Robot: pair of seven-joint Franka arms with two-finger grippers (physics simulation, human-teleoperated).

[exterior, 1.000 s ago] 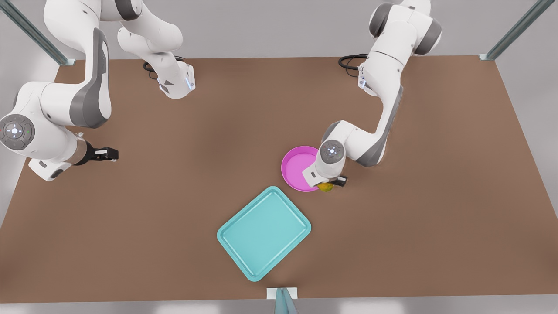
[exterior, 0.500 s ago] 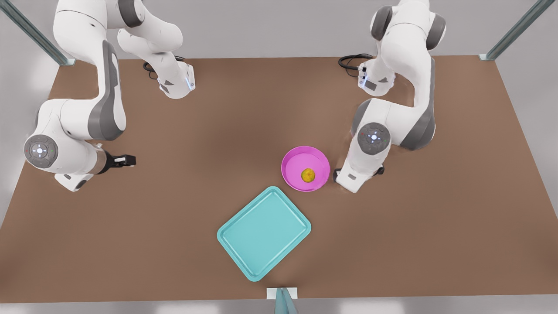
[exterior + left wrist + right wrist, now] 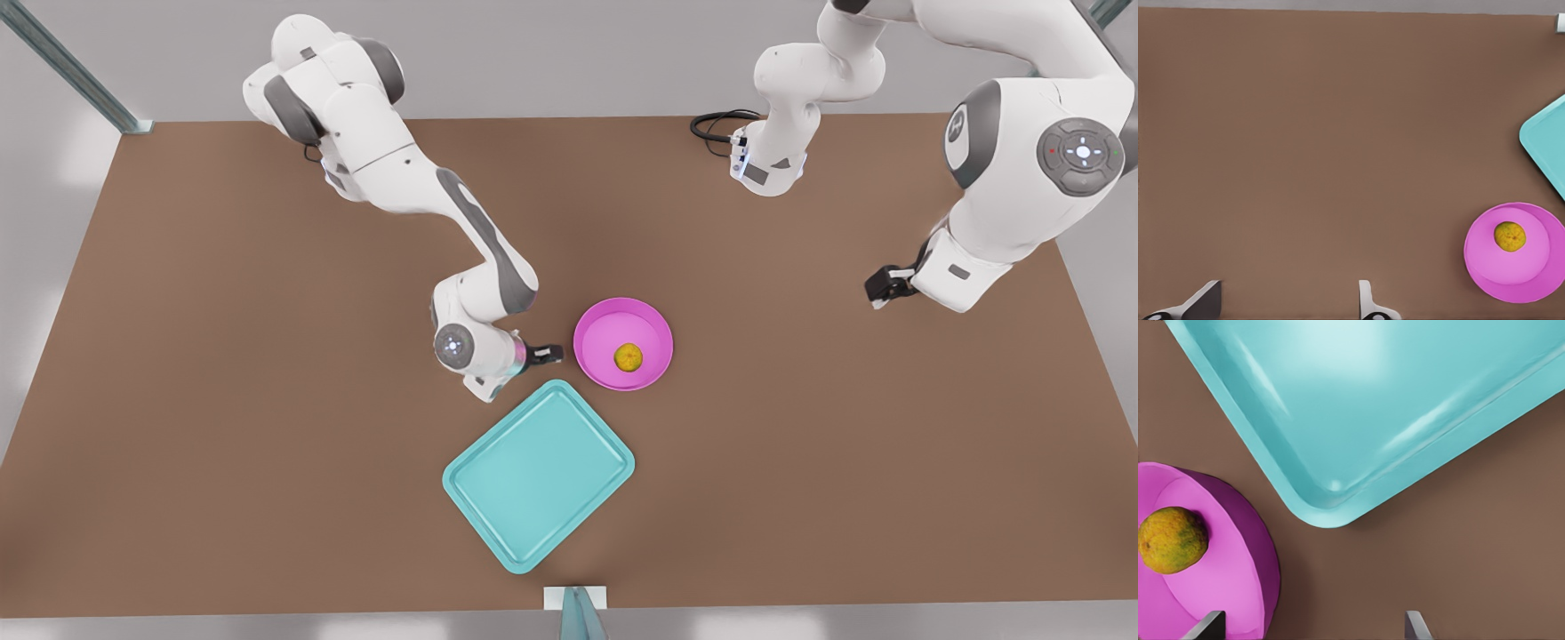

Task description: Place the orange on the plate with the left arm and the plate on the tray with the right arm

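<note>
The orange (image 3: pixel 629 357) lies inside the pink plate (image 3: pixel 597 333), which rests on the brown table just beyond a corner of the teal tray (image 3: pixel 539 476). My right gripper (image 3: pixel 547 354) is open at the plate's rim on the front view's left. In the right wrist view, one fingertip (image 3: pixel 1211 625) shows over the plate (image 3: pixel 1238 587), near the orange (image 3: pixel 1171 539). The other fingertip is over bare table by the tray (image 3: pixel 1358 407). My left gripper (image 3: pixel 885 286) hangs open and holds nothing, far off at the front view's right. Its wrist view shows the distant plate (image 3: pixel 1491 267), orange (image 3: pixel 1509 236) and tray (image 3: pixel 1546 143).
The brown table (image 3: pixel 267 444) spreads wide around the three things. Black cables (image 3: pixel 716 124) lie at an arm's base at the back. Metal frame posts (image 3: pixel 67 67) stand at the rear corners, and a small bracket (image 3: pixel 575 600) sits at the front edge.
The orange went from my left gripper onto the plate. My left arm then pulled far back to the front view's right, and my right arm swung in from the far left to the plate's rim.
</note>
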